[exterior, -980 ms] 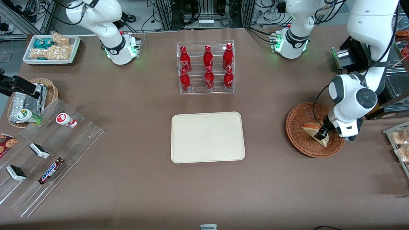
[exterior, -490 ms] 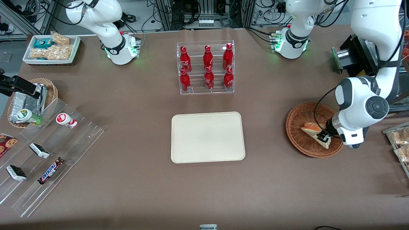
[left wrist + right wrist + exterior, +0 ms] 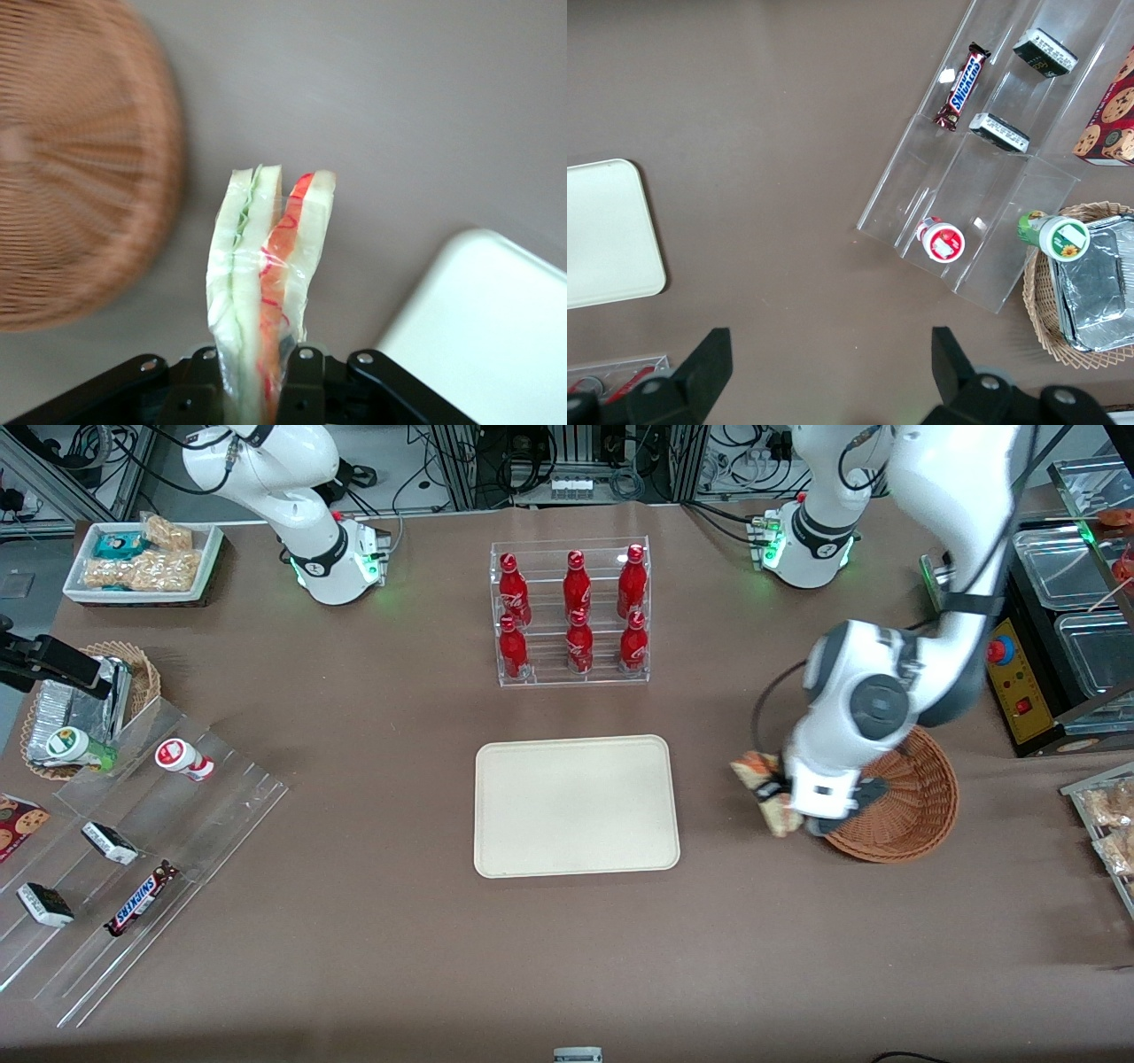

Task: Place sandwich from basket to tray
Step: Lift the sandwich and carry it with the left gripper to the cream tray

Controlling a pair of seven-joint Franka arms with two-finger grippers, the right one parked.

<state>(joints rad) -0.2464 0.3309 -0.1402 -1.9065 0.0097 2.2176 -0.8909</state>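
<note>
My gripper is shut on the sandwich, a plastic-wrapped wedge of pale bread with orange-red and green filling. It hangs in the air above bare table, between the reddish-brown wicker basket and the cream tray. In the left wrist view the sandwich stands out from between the two black fingers, with the basket to one side and a corner of the tray to the other. Nothing shows in the basket.
A clear rack of red bottles stands farther from the front camera than the tray. Stepped acrylic racks with snacks, a tan basket of foil packets and a white snack bin lie toward the parked arm's end.
The gripper has lifted the sandwich out of the basket and carried it sideways past the basket's rim toward the tray. The basket is left with nothing showing in it.
</note>
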